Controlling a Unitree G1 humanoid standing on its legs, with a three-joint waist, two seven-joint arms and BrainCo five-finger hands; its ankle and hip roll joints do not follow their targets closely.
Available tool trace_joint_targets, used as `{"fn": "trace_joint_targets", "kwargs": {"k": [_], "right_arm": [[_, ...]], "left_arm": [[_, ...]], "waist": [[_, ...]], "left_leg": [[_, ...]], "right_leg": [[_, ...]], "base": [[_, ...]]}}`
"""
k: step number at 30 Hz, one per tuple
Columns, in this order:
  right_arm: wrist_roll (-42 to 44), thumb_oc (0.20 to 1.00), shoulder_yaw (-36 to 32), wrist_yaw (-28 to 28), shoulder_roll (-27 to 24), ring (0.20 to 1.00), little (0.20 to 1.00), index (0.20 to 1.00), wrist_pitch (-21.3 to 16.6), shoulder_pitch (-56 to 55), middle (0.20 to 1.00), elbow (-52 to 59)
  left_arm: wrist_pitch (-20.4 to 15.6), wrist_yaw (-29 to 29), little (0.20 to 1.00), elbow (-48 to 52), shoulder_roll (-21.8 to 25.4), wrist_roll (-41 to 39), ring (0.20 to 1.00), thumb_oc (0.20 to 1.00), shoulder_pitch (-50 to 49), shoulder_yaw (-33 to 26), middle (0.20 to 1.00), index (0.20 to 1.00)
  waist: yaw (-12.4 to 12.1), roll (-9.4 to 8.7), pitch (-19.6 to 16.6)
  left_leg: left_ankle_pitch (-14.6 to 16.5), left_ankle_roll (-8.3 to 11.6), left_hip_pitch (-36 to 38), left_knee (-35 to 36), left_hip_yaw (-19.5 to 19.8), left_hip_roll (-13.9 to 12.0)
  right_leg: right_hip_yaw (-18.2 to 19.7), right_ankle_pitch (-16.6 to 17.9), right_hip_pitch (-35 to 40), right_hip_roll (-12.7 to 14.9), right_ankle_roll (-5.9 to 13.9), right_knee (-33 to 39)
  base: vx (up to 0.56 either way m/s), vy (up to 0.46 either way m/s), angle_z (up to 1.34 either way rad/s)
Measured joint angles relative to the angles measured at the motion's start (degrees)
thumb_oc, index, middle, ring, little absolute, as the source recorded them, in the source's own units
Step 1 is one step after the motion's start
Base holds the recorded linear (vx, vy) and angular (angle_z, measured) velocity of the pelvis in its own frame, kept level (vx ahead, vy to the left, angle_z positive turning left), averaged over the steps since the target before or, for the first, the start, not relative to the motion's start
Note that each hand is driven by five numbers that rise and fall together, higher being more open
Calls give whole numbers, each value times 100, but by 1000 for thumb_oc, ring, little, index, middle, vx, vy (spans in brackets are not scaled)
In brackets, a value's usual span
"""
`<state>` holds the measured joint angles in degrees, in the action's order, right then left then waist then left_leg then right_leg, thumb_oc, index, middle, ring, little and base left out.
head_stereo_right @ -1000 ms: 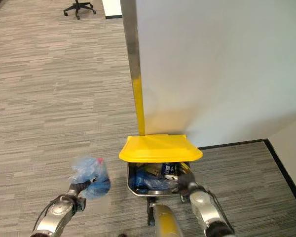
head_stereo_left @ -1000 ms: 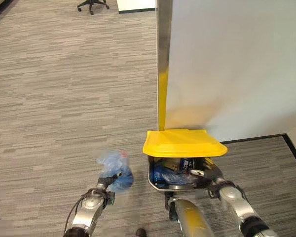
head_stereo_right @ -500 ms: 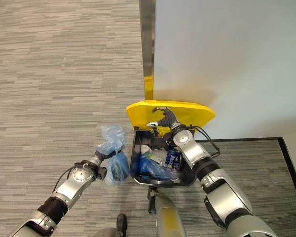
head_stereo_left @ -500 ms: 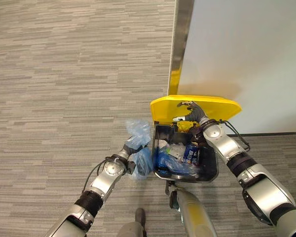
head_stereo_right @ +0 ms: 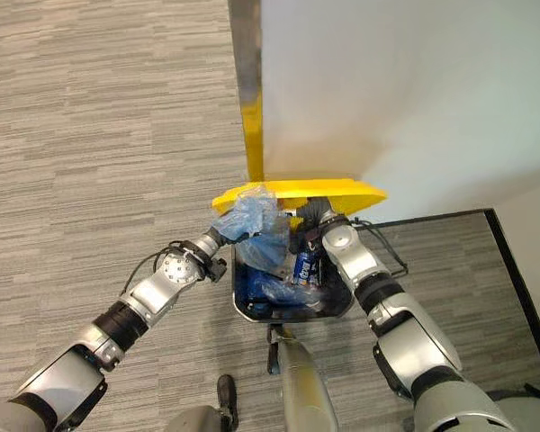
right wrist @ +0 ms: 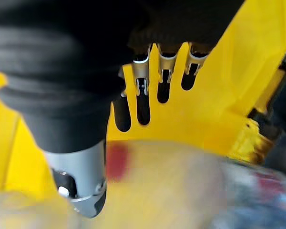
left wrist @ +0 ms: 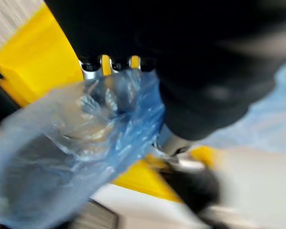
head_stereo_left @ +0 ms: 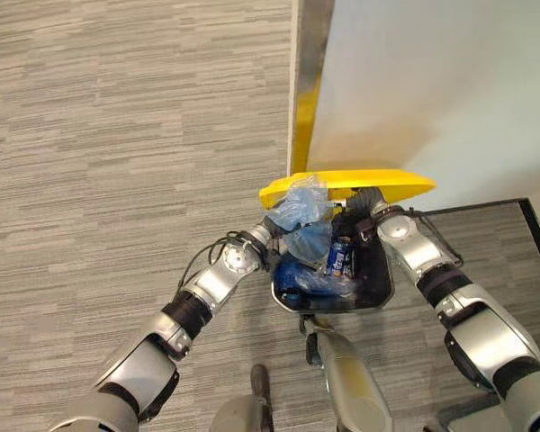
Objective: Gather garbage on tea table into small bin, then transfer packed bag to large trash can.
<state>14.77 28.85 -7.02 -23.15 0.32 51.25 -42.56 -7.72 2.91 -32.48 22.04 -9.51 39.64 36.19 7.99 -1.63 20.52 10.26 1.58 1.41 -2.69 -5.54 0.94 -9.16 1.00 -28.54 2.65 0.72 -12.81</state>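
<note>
Left eye view: a dark trash can stands on grey carpet at the foot of a pale wall with a metal corner strip. Its yellow lid is raised. The left hand comes in from the lower left and holds a blue plastic bag over the can's left rim, just under the lid's edge. The right hand is tucked beneath the lid on the right side. Inside the can lie blue bags and a dark drink can.

Right eye view: the same arrangement. The bag hangs partly above the can's opening, with the left hand gripping its lower left part. The right hand sits directly below the lid.

Left wrist view: the bag, crumpled and translucent, bunches against the fingers, which are curled round its plastic. Yellow lid surface lies behind it.

Right wrist view: the fingers are straight and spread, their dark tips flat against the yellow underside of the lid, with nothing clasped. Blurred rubbish shows beneath them.
</note>
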Motion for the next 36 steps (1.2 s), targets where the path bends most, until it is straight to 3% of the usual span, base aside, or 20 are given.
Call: {"fn": "trace_joint_targets", "kwargs": {"k": [3, 6, 9, 10, 11, 18, 22, 25, 28, 30, 36], "right_arm": [[-4, 1000, 287, -45, -244, 1000, 1000, 1000, 7, 580, 1000, -127], [-6, 1000, 304, -175, -370, 1000, 1000, 1000, 4, 826, 1000, 272], [1, 1000, 305, -255, -384, 1000, 1000, 1000, -31, 782, 1000, 730], [1, 1000, 304, -283, -402, 1000, 1000, 1000, -53, 734, 1000, 876], [0, 1000, 306, -294, -413, 1000, 1000, 1000, -107, 678, 1000, 987], [-18, 1000, 448, -262, -362, 1000, 1000, 1000, -124, 663, 1000, 1011], [-21, 1000, 436, -207, -382, 1000, 1000, 1000, -128, 590, 1000, 1030], [-135, 1000, 155, -93, -628, 1000, 1000, 1000, -158, -439, 1000, 1806], [-246, 1000, -89, 21, -650, 1000, 1000, 1000, -154, -1138, 1000, 1929], [-399, 1000, -775, 134, -591, 1000, 1000, 1000, -150, -2470, 1000, 2476], [-727, 1000, -1307, 355, -334, 1000, 1000, 1000, -132, -3557, 1000, 2497]], "left_arm": [[93, 196, 200, -1102, -147, 406, 200, 200, 550, 211, 200, 200], [122, 344, 200, -1092, -172, 464, 200, 200, 612, 190, 200, 200], [131, 399, 222, -1117, -235, 628, 222, 222, 602, 192, 222, 222], [132, 402, 533, -1134, -269, 645, 533, 533, 603, 191, 533, 533], [135, 409, 1000, -1152, -305, 724, 1000, 1000, 605, 192, 1000, 1000], [209, 404, 1000, -1169, -321, 1082, 1000, 1000, 611, 189, 1000, 1000], [210, 400, 1000, -1140, -165, 1119, 1000, 1000, 586, 112, 1000, 1000], [117, 407, 1000, -417, -32, 1063, 1000, 1000, -268, -905, 1000, 1000], [100, 364, 1000, -316, 179, 1061, 1000, 1000, -935, -1266, 1000, 1000], [66, 301, 1000, 103, 126, 896, 1000, 1000, -2269, -2190, 1000, 1000], [188, 147, 1000, -37, 294, 427, 1000, 1000, -3611, -2890, 1000, 1000]], "waist": [[101, -18, 234], [174, -9, 569], [280, 7, 624], [286, 20, 644], [288, 36, 664], [273, 41, 668], [256, 41, 666], [135, 40, 634], [74, 25, 347], [-76, 7, 303], [-318, -292, -20]], "left_leg": [[13, -21, -219, -111, -8, 86], [50, -64, -430, -249, -140, 143], [76, -60, -617, -300, -171, 151], [76, -60, -628, -300, -179, 154], [78, -58, -630, -292, -194, 141], [88, -44, -615, -298, -318, 156], [87, -41, -469, -297, -322, 139], [92, -28, -7, -204, -315, 90], [92, -29, 7, -209, -307, 117], [124, -26, 417, -212, -297, 29], [257, -131, 480, -570, -281, 157]], "right_leg": [[41, 29, -190, 81, -25, -50], [165, 105, -394, 80, -21, -59], [206, 109, -571, 61, -17, -48], [217, 116, -585, 48, -14, -31], [227, 149, -584, 37, 2, -6], [298, 180, -579, -17, 82, 73], [288, 270, -426, -32, -28, 73], [260, 256, 22, -97, -29, 141], [246, 214, 75, -44, 74, 206], [183, 183, 496, -127, 86, 207], [154, 171, 735, 20, 234, 173]], "base": [[-33, -39, -1], [7, -30, -13], [-2, -15, -7], [-9, -13, -11], [-4, -8, -12], [-2, -6, -7], [-33, -14, 0], [-39, -24, -1], [-33, -2, 4], [-82, 8, 4], [-120, 43, -1]]}}
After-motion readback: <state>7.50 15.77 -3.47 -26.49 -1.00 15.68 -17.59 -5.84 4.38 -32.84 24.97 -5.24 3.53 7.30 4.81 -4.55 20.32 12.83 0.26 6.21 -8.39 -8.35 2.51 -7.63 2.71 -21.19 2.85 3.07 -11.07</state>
